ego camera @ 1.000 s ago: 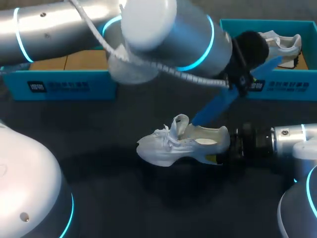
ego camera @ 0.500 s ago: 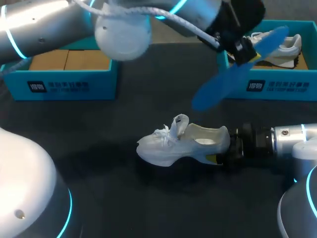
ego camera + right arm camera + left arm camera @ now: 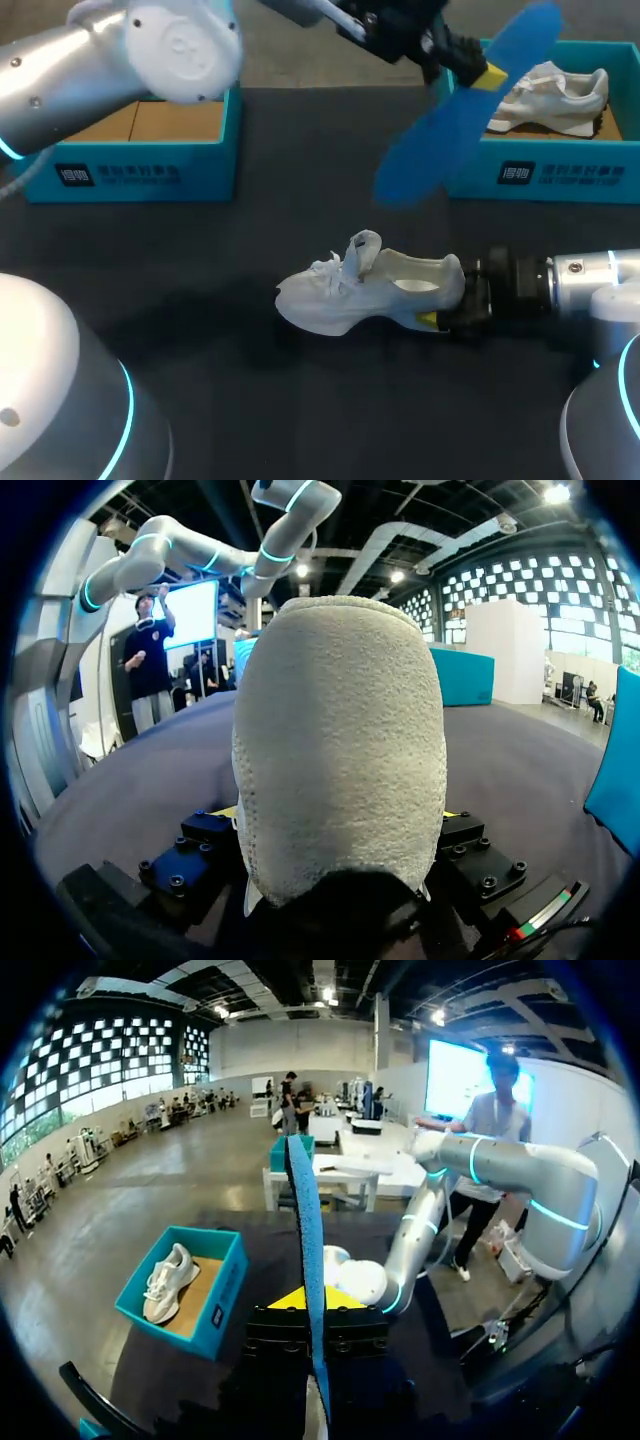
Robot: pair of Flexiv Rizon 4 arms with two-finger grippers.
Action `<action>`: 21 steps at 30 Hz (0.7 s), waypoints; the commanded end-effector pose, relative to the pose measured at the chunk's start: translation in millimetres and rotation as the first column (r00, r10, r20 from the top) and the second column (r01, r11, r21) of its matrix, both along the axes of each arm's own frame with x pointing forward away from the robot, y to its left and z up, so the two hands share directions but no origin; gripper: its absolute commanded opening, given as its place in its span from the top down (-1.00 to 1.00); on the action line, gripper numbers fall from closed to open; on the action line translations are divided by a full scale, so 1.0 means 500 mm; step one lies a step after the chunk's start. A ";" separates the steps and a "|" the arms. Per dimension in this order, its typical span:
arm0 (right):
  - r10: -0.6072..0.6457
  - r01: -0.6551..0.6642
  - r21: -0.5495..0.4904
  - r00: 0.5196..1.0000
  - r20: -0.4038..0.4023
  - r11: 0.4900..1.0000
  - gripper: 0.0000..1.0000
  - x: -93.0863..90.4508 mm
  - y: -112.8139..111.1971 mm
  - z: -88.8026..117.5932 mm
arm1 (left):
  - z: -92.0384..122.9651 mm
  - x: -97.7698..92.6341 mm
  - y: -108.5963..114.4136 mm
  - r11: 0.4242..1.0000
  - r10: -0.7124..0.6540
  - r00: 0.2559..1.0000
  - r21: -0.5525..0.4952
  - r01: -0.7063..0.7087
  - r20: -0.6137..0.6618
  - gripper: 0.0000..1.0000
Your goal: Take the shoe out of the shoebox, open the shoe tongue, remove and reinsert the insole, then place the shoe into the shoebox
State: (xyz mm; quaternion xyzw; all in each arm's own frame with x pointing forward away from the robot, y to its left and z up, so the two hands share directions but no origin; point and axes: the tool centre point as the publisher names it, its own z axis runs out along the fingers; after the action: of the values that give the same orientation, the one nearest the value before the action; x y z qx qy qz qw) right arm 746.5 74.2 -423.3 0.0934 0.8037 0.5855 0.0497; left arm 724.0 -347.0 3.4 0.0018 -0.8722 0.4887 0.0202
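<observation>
While the left gripper [image 3: 480, 72] pinches the blue insole [image 3: 450, 125] tight between its fingers, high above the table [image 3: 250, 400] and in front of the right shoebox [image 3: 545, 175], the white shoe [image 3: 360, 290] stands near the table's middle, toe pointing left. The right gripper [image 3: 438, 318] is clamped on its heel from both sides. A second shoe [image 3: 555, 95] lies in that shoebox; another box [image 3: 130, 170] sits far left.
</observation>
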 end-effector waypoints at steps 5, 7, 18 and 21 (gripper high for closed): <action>-0.002 0.002 -0.002 1.000 0.000 1.000 1.00 0.000 0.003 -0.001 | 0.064 -0.008 0.040 0.996 -0.043 0.995 -0.079 0.035 -0.094 1.00; -0.002 0.002 -0.002 1.000 0.000 1.000 1.00 0.000 0.003 -0.001 | 0.089 -0.002 0.050 0.995 -0.042 0.987 -0.093 0.028 -0.153 1.00; -0.002 0.002 -0.002 1.000 0.000 1.000 1.00 0.000 0.003 -0.001 | 0.089 -0.002 0.050 0.995 -0.042 0.987 -0.093 0.028 -0.153 1.00; -0.002 0.002 -0.002 1.000 0.000 1.000 1.00 0.000 0.003 -0.001 | 0.089 -0.002 0.050 0.995 -0.042 0.987 -0.093 0.028 -0.153 1.00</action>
State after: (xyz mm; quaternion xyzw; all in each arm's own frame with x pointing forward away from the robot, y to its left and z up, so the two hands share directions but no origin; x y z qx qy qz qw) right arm 746.5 74.2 -423.3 0.0934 0.8037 0.5855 0.0497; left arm 722.9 -322.4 48.6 0.0234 -0.8453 0.5250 0.0966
